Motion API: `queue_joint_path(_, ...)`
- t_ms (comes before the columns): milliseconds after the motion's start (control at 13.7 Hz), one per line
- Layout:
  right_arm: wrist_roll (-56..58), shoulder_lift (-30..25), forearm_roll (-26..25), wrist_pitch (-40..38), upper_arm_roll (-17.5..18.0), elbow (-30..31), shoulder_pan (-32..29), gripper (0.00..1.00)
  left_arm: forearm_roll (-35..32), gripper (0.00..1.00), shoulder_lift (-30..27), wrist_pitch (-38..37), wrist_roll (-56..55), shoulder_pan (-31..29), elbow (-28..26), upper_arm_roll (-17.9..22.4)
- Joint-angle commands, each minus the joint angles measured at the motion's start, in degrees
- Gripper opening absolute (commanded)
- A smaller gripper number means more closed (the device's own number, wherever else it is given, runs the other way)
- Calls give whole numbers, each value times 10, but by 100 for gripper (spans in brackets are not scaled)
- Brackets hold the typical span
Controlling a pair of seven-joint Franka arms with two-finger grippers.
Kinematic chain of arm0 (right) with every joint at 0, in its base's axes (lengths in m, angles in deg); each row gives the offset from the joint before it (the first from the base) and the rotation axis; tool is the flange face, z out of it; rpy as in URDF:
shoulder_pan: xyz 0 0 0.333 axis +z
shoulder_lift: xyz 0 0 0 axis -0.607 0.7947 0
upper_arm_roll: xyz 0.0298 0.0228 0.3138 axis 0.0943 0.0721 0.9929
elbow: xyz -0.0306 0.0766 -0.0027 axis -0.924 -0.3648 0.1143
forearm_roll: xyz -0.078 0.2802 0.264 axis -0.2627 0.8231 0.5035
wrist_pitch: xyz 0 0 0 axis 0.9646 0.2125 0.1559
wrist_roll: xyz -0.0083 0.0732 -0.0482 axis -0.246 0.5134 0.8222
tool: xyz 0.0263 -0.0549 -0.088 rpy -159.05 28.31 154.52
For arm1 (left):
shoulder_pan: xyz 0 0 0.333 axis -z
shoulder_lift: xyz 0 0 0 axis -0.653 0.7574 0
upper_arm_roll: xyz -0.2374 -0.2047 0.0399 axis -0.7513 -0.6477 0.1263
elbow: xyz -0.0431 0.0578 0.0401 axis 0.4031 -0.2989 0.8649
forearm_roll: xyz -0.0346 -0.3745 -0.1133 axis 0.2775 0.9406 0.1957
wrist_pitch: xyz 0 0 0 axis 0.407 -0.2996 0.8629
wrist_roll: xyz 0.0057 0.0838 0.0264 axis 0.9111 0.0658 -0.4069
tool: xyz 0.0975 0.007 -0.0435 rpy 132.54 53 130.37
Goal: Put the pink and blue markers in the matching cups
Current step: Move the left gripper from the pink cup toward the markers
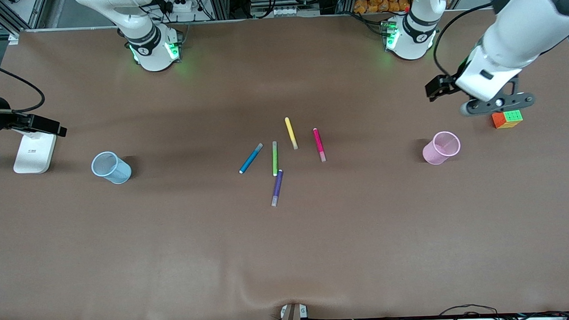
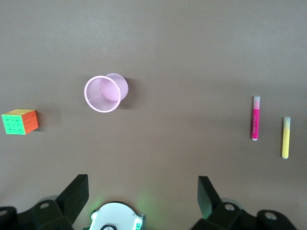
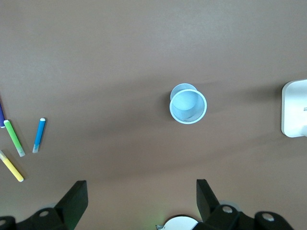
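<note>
Five markers lie mid-frame on the brown desk (image 1: 288,254): the blue marker (image 1: 251,158) beside green (image 1: 275,158), purple (image 1: 277,187) and yellow (image 1: 291,132) ones, the pink marker (image 1: 319,144) nearest the pink cup (image 1: 440,148). The blue cup (image 1: 111,167) stands at frame left. Both grippers hover empty, fingers apart: left gripper (image 2: 143,194), right gripper (image 3: 142,194). The crowded neighbours risk a wrong or double pick. The right gripper's body is cut off in the front view; a Rubik's cube (image 1: 507,119) sits partly hidden under the left gripper.
</note>
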Motion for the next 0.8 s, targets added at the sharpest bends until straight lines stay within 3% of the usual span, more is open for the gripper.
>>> queue_joint_path(0, 2, 0, 8, -1, 3, -13, -1, 100, 6, 100, 29, 22, -18, -2, -1, -14)
queue_joint_path(292, 6, 1, 8, -1, 3, -14, 0, 100, 16, 100, 102, 20, -97, 12, 20, -36)
queue_joint_path(584, -2, 1, 4, 3, 3, -14, 29, 100, 19, 100, 169, 19, -208, 71, 57, -39)
queue_joint_path(729, -4, 2, 1, 42, 3, -11, 52, 100, 21, 100, 193, 20, -242, 95, 62, -39)
